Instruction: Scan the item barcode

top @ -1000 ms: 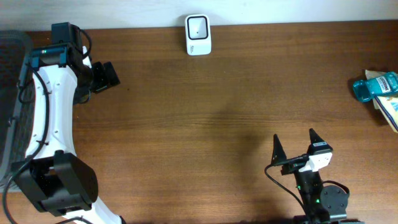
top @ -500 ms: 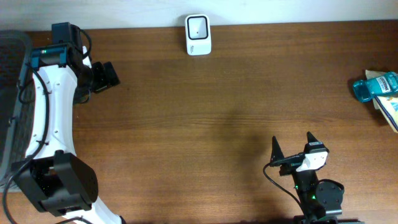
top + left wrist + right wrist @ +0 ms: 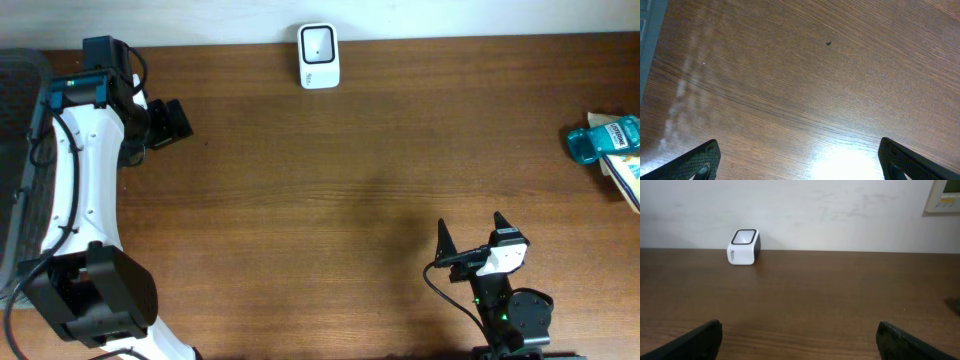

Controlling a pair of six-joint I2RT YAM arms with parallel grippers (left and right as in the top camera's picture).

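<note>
The white barcode scanner (image 3: 318,55) stands at the table's back edge, its dark window facing up; the right wrist view shows the scanner (image 3: 744,246) far ahead on the left, against the wall. A teal bottle (image 3: 603,138) lies at the far right edge, half out of frame. My right gripper (image 3: 471,222) is open near the front edge, well apart from both, and holds nothing (image 3: 800,342). At the back left my left gripper (image 3: 167,121) hangs open over bare wood (image 3: 800,162).
A yellow and white package (image 3: 626,180) lies next to the teal bottle at the right edge. A grey bin (image 3: 18,150) sits on the table's left side, under the left arm. A white wall runs behind the scanner.
My right gripper has come down slightly, then stopped. The left arm has not moved.
</note>
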